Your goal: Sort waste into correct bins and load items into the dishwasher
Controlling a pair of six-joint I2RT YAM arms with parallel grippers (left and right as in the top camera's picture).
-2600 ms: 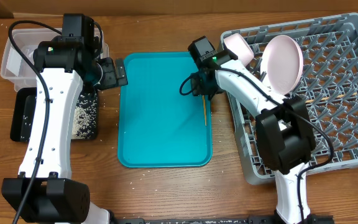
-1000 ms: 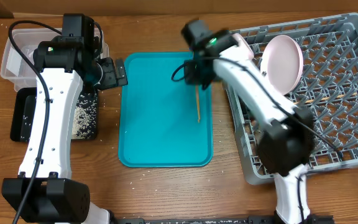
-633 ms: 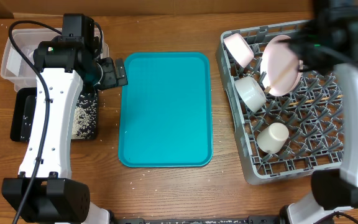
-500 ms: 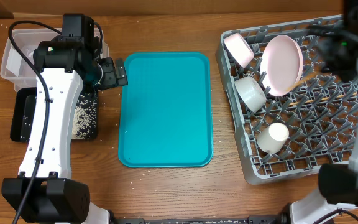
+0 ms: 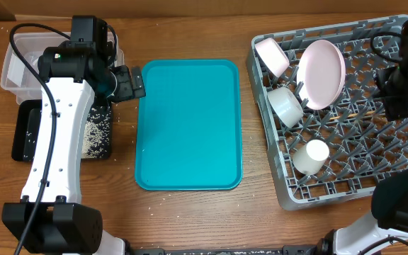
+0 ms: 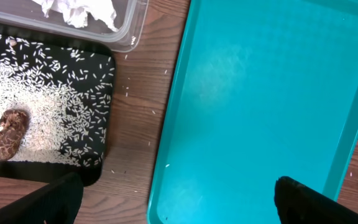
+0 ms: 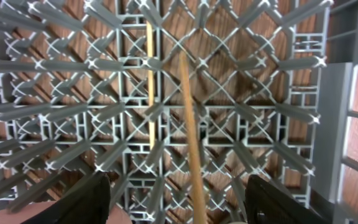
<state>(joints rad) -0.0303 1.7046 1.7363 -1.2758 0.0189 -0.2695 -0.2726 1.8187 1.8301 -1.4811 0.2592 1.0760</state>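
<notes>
The grey dishwasher rack (image 5: 346, 184) holds a pale pink plate (image 5: 322, 73), two bowls (image 5: 271, 55) (image 5: 287, 106) and a cup (image 5: 312, 156). My right gripper (image 7: 179, 202) hangs open over the rack's right part. A wooden chopstick (image 7: 189, 118) runs between its spread fingers (image 7: 86, 199), untouched by them. A second chopstick (image 7: 149, 81) lies on the grid. My left gripper (image 6: 182, 208) is open and empty over the teal tray's left edge. The black bin (image 6: 101, 93) holds rice and a brown lump (image 6: 11, 132). A white napkin (image 6: 79, 9) lies in the clear tub (image 5: 13, 67).
The teal tray (image 5: 188, 124) lies bare between the bins and the rack. Stray rice grains (image 6: 148, 121) dot the wood beside the black bin. The rack's upright pegs (image 7: 247, 118) stand close under the right gripper.
My right arm carried a chopstick from the teal tray across to the rack's right side, and its jaws opened there. The left arm has not moved.
</notes>
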